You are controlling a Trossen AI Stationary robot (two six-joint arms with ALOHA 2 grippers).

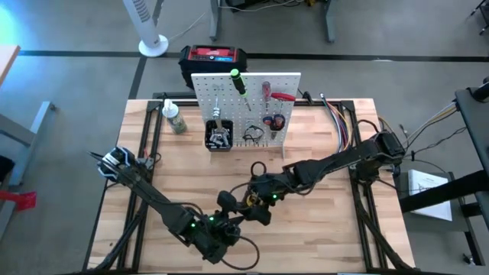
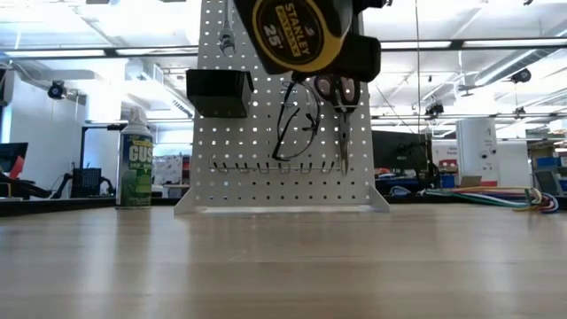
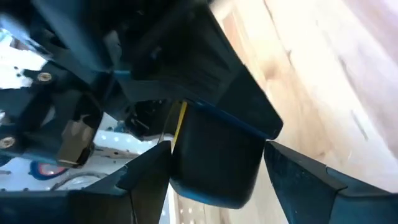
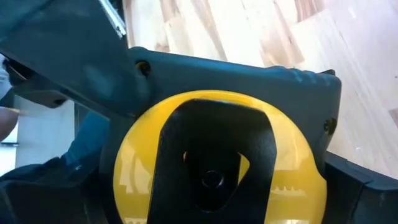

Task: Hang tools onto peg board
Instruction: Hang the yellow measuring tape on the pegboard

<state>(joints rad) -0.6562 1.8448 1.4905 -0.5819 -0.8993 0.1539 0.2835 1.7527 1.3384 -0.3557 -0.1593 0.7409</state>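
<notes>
The peg board (image 1: 248, 107) at the back of the bench (image 1: 336, 229) already carries a green-handled screwdriver (image 1: 238, 81), a red-handled screwdriver (image 1: 267, 90), scissors (image 2: 340, 111), glasses (image 2: 295, 133) and a filled black bin (image 1: 218, 137), so the yellow tape measure (image 2: 297, 35) looks like the main item left. It is up off the bench near the front, between the two tools: the right tool (image 1: 260, 200) is spread wide across its case, while the left tool (image 1: 227, 221) is open alongside, apparently about to take hold. Dark arm parts crowd both wrist views, so exact contact and any clip are hard to see.
</notes>
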